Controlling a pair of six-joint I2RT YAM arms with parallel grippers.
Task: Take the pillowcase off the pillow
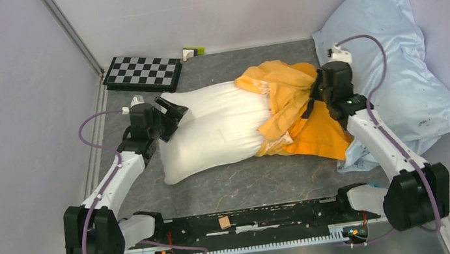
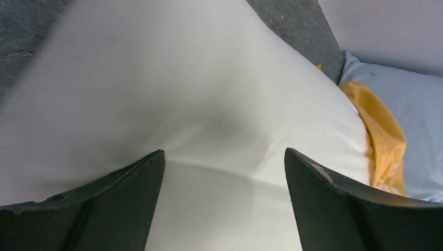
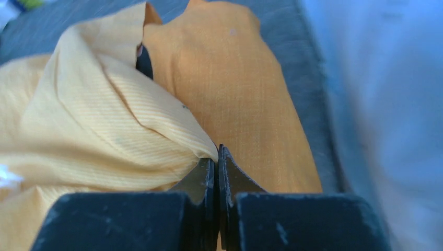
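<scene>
- The pillowcase (image 1: 290, 115) is bunched in orange folds over the right end of the pillow (image 1: 213, 132). Its paler inside shows in places, and its right part lies flat on the table (image 1: 236, 184).
- The pillow lies crosswise at mid-table. Its left and middle portions are bare white.
- The right gripper (image 3: 217, 157) is at the far right edge of the pillowcase. Its jaws are closed together, and a pale fold of the pillowcase is pinched at their tips.
- The left gripper (image 2: 224, 157) is at the pillow's far left corner. Its jaws are spread wide with white pillow surface between them, and nothing is clamped. Whether the fingers press on the pillow cannot be told.
- A pale blue pillow (image 1: 399, 71) leans in the far right corner, touching the pillowcase's right edge.
- A checkerboard (image 1: 143, 72) lies at the far left, right beside the pillow's far left corner.
</scene>
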